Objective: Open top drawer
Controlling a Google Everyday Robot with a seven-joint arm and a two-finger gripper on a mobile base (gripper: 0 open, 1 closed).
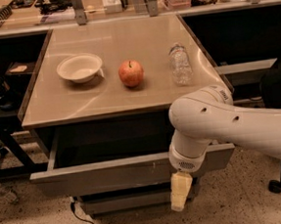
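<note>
The top drawer is a wide grey handleless drawer under the beige table top. It stands pulled out toward me, with a dark gap between its front panel and the table edge. My white arm reaches in from the right. My gripper, with pale yellowish fingers pointing down, hangs in front of the drawer's front panel right of centre, at its lower edge. A narrower grey drawer shows below.
On the table top stand a white bowl, a red apple and a clear plastic bottle lying down. A black frame stands at the left, a chair wheel at the right, a cable on the floor.
</note>
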